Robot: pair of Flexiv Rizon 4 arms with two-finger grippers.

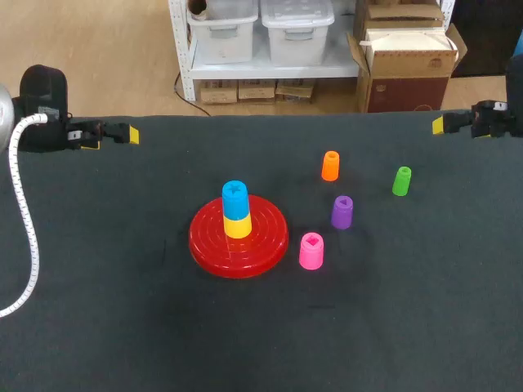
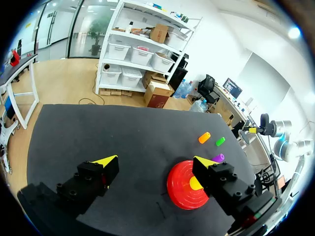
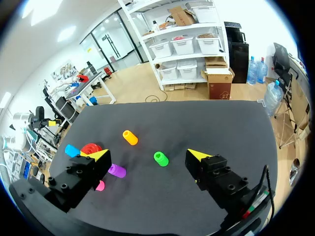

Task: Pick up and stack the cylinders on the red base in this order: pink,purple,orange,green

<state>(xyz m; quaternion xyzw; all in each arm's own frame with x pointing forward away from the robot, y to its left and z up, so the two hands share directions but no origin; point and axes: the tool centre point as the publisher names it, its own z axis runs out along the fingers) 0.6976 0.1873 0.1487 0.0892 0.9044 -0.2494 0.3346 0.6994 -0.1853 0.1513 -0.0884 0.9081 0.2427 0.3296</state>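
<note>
The red base point(image 1: 239, 238) sits mid-table with a yellow cylinder point(image 1: 238, 226) and a blue one point(image 1: 235, 198) stacked on it. To its right stand the pink cylinder point(image 1: 311, 251), the purple point(image 1: 341, 211), the orange point(image 1: 330, 165) and the green point(image 1: 401, 180). My left gripper point(image 1: 110, 133) hangs over the table's back left edge, open and empty point(image 2: 153, 160), with the base point(image 2: 183, 191) ahead beside one finger. My right gripper point(image 1: 448, 124) is over the back right edge, open and empty point(image 3: 148, 154). The green cylinder point(image 3: 160, 158) lies ahead between its fingers, with the orange point(image 3: 130, 137) and purple point(image 3: 116, 170) farther off.
A white cable point(image 1: 23, 237) from my left arm trails over the table's left side. The dark table top point(image 1: 122, 310) carries nothing else, and both arms are far from the cylinders.
</note>
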